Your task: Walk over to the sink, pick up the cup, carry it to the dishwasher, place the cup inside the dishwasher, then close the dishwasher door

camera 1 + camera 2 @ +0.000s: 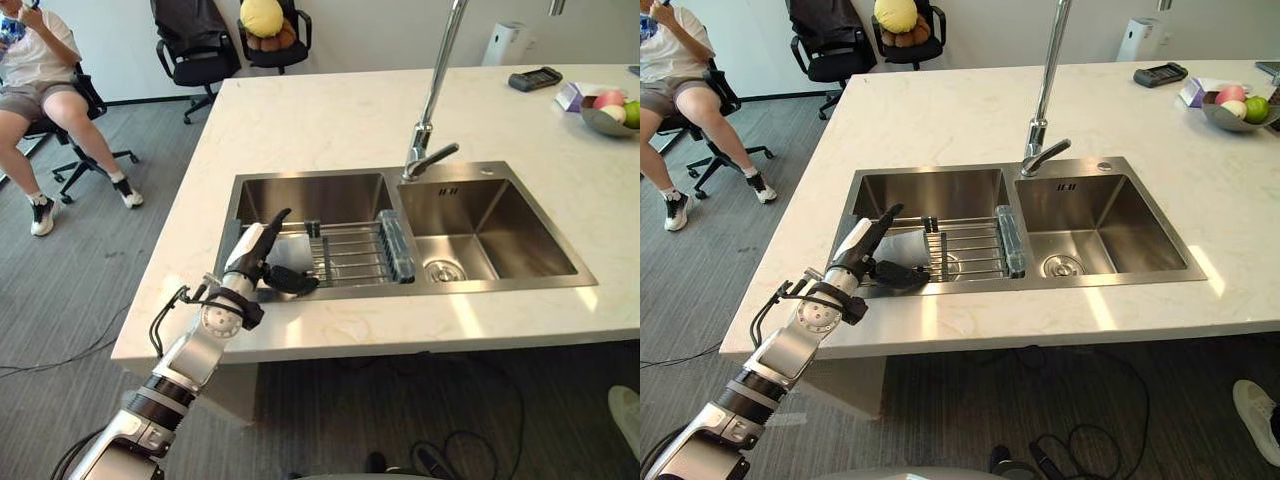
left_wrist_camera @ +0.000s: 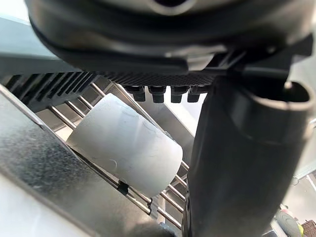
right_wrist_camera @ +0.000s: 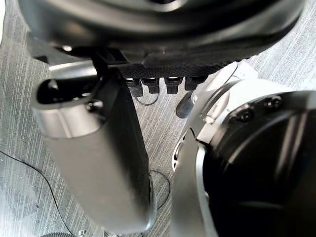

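Step in hand, as I judge it, is the pick-up at the sink [image 1: 310, 188]: the walk looks done and nothing is gripped yet. Person [image 1: 40, 70] sits at ten o'clock from the sink, well apart from the work. Left hand [image 1: 255, 257] is down in the left basin, its fingers [image 1: 272, 225] straight and thumb spread, released and empty. Cup [image 2: 128, 145], pale, lies on its side on the rack [image 1: 350, 255] at three o'clock from the palm, just beside the fingers; I cannot tell whether it touches them. Next move calls for closing thumb and fingers round the cup's wall, then lifting it clear of the rack and the basin edge. Tap [image 1: 430, 100] stands at one o'clock from the rack, and a bowl [image 1: 600, 125] at two o'clock on the table [image 1: 300, 120]. Right hand [image 3: 98, 163] hangs over the floor, relaxed and holding nothing. No writing or label can be read anywhere
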Available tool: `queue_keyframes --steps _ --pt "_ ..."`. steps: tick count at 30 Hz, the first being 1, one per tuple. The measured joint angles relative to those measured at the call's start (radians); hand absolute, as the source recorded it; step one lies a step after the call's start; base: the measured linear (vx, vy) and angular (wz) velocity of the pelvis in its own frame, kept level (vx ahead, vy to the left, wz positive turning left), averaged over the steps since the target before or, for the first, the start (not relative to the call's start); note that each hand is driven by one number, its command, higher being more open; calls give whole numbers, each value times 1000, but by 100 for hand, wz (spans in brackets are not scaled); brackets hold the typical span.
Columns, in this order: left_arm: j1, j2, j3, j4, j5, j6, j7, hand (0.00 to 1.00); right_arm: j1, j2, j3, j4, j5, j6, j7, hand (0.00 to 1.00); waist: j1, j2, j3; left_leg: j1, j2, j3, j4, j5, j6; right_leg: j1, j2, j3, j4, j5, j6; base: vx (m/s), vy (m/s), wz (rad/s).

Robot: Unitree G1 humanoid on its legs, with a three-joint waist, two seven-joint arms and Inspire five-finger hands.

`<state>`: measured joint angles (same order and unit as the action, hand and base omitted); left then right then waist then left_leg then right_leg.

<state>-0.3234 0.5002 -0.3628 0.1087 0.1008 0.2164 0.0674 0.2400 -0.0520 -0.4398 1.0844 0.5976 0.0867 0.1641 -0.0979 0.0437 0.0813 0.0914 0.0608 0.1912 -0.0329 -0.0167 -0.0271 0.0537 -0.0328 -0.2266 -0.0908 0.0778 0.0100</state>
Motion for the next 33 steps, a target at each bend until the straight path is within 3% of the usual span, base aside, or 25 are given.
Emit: queue_keyframes --steps 10,18,33 --pt "-67 -8 -17 60 13 105 -6 100 0 -19 63 -12 33 23 -36 100 -9 1 0 5 0 5 0 0 0 3 0 3 0 2 2 0 0 0" --pt "-88 -10 -6 120 292 83 -117 100 6 -28 95 -33 48 45 -48 100 -20 4 2 8 2 9 -2 0 0 3 2 5 -1 2 3 0 0 0" --pt "-104 10 13 150 391 115 -280 100 5 -42 136 -35 88 52 -63 100 -22 7 2 23 1 10 -12 -1 -1 13 2 0 -1 -1 6 -6 1 0"
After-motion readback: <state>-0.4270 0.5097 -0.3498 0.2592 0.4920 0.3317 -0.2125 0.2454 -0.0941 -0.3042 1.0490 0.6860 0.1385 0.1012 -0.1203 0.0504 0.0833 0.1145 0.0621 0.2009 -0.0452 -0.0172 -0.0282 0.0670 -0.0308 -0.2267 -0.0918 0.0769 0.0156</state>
